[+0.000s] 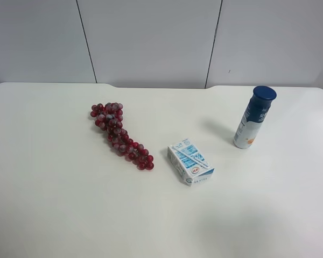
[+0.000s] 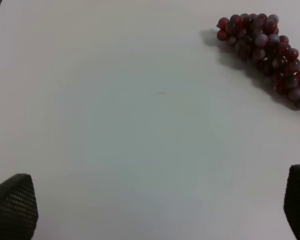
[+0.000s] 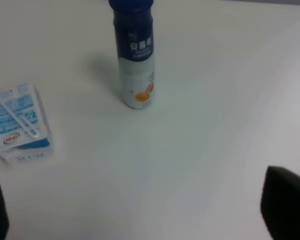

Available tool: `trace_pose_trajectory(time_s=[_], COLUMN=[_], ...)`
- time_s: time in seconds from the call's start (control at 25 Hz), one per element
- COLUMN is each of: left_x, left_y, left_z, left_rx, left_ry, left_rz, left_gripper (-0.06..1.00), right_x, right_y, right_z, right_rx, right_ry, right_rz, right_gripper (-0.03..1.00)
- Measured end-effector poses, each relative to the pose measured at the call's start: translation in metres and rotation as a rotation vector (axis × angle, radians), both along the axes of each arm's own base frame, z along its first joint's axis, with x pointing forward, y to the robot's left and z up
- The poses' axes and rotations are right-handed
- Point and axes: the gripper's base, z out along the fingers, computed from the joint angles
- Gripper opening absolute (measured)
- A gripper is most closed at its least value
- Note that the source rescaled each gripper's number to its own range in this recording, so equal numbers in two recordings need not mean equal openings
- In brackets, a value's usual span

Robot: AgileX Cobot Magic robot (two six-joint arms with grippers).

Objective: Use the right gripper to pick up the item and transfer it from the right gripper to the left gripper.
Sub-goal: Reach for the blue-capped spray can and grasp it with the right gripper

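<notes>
item (image 1: 254, 117): a tall bottle, dark blue at the cap and upper part, white below with small print and an orange spot. It stood upright on the table (image 1: 54, 204) near the far edge, toward the corner at the exterior high view's right, and I was not touching it.
right gripper (image 3: 140, 212): I hung above the table, well short of the item, which stood ahead of me in my wrist view.
right fingers (image 3: 285, 200): spread wide, with only two dark tips showing and bare table between them.
left gripper (image 2: 155, 207): I hung above a bare stretch of table, with the grapes ahead and off to one side.
left fingers (image 2: 12, 205): spread wide as well, with two dark, textured tips and bare table between them.
carton (image 1: 190, 162): blue and white, lying flat with a straw on its upper face. It lay about the middle of the table, between the grapes and the item, apart from both.
grapes (image 1: 120, 135): a red bunch lying slantwise, from nearer the far edge down toward the table's middle.
</notes>
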Motion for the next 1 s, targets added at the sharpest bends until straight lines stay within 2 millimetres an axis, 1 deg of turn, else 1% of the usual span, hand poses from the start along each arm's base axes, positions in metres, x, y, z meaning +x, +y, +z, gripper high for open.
trace_pose_trajectory(time_s=[1.0], left_x=[0.0], left_y=[0.0], left_z=[0.0], left_rx=[0.0], left_ry=[0.0], left_rz=[0.0], left_gripper=[1.0], right_x=[0.0], right_y=[0.0], right_z=[0.0], right_rx=[0.0], right_ry=[0.0], right_rz=[0.0], right_gripper=[1.0])
